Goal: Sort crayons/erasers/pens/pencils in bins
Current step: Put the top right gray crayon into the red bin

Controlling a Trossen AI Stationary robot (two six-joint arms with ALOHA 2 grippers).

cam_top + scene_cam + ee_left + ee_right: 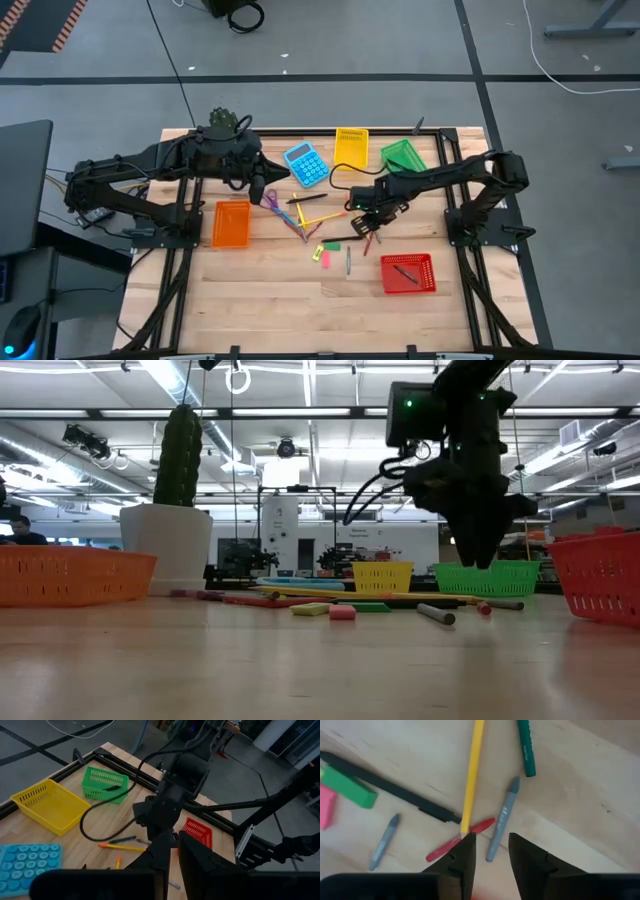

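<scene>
Grey crayon point(502, 827) lies just ahead of the right gripper point(491, 851), its length running between the parted, empty fingers; left gripper point(172, 865) idles far off, fingers near together.

Grey concrete floor point(330, 40) surrounds the wooden table point(270, 300), a white cable point(560, 75) trailing at two o'clock. Fluorescent ceiling lights point(190, 385) run overhead.

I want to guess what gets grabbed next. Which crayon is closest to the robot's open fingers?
The longer grey crayon: it lies right ahead of the right gripper, pointing into its gap. The smaller grey crayon and green crayon lie farther off.
</scene>
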